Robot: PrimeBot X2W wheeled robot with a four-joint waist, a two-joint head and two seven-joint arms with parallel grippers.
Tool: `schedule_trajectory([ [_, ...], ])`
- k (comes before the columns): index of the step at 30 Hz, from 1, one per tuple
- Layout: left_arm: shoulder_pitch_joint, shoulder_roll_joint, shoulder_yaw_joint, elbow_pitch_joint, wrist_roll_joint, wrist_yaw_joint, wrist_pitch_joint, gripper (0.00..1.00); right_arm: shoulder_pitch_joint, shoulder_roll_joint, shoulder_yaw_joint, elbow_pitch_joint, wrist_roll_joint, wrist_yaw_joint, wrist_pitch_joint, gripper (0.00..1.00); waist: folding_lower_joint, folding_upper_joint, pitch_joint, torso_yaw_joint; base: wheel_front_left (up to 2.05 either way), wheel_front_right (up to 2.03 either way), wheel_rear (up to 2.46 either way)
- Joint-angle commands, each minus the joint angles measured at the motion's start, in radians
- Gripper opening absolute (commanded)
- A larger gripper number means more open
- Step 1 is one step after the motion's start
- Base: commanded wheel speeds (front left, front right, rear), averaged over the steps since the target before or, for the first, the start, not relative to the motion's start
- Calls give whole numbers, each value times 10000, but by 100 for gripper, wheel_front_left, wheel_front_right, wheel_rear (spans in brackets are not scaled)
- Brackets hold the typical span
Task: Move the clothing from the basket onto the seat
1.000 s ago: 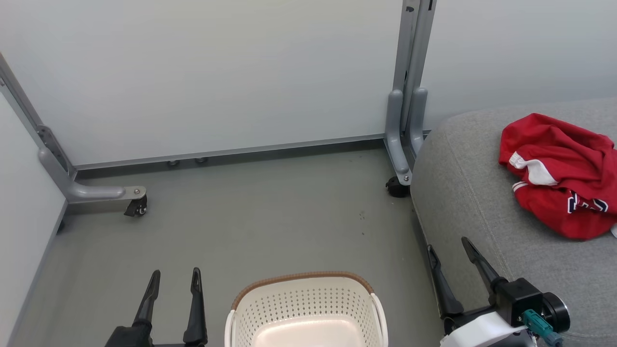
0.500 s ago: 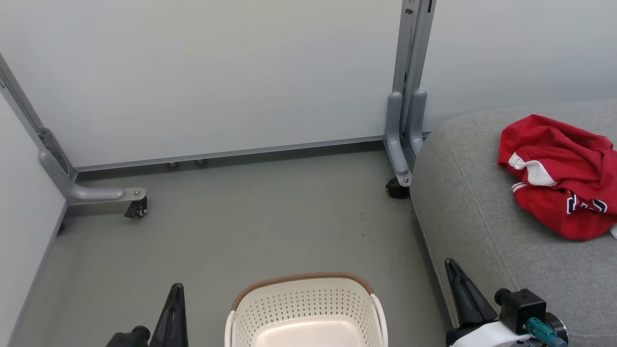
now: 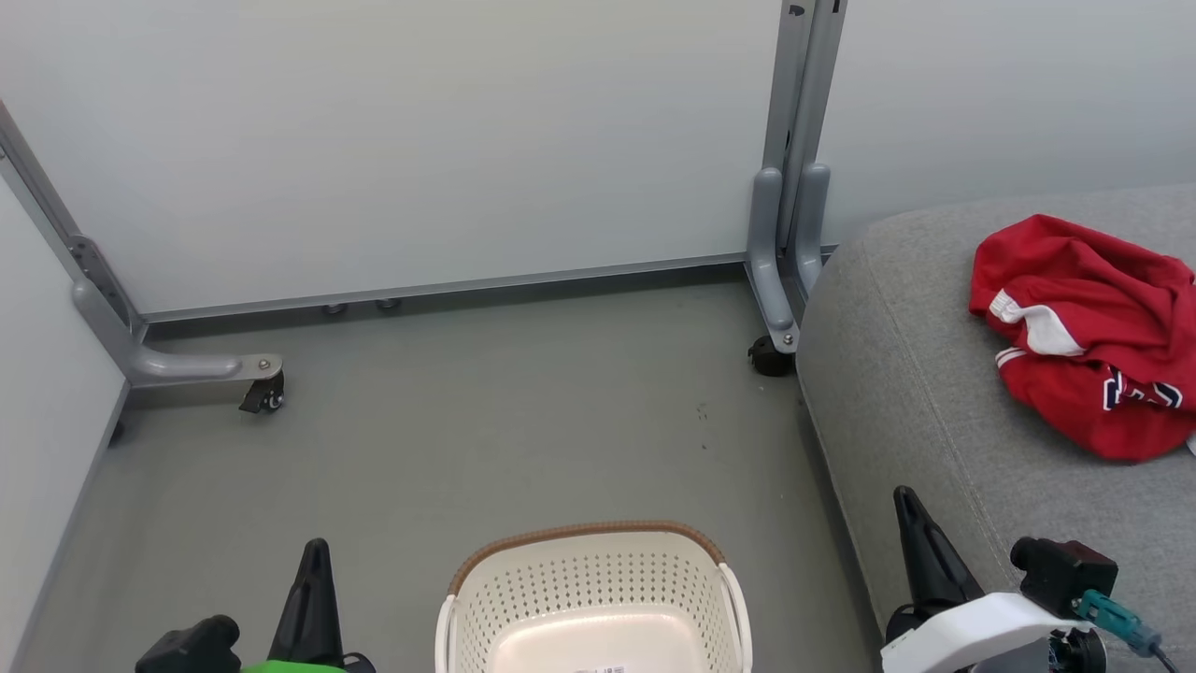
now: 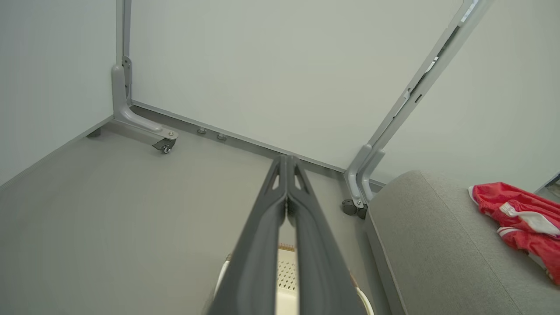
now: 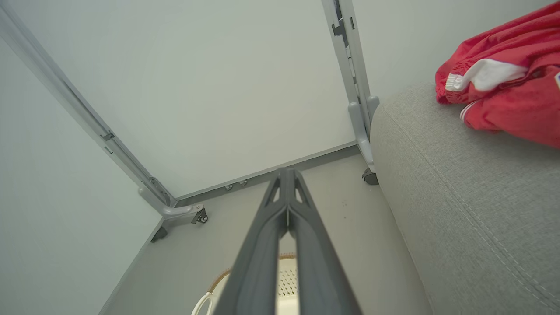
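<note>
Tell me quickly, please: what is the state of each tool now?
Left tool: closed, holding nothing.
Right tool: closed, holding nothing.

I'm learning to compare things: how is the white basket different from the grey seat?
The basket is cream-white plastic full of holes; the seat is grey woven fabric. The basket looks much smaller than the seat. The basket's visible inside holds no clothes; the seat carries the red clothing. Both have rounded edges.

The left gripper [image 3: 316,547] and right gripper [image 3: 904,495] have long dark tapered fingers [image 4: 262,245] with triangular cut-outs [image 5: 274,192]. The right wrist bears a white shell [image 3: 972,628], black block [image 3: 1065,568] and teal plug [image 3: 1107,612]; the left has perhaps green tape [image 3: 290,666].
</note>
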Motion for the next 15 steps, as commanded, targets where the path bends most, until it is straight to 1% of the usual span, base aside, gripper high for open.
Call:
schedule_trajectory([
  [1,-397,44,87,-115,-439,-93,77,0,-345,-62,-85,-104,471,-2,77,0,0,0,17,5,0,0,0],
  [15,-812,59,412,76,-2520,-267,618,0,-639,-135,-342,-2,2779,-4,543,0,0,0,167,38,0,0,0],
])
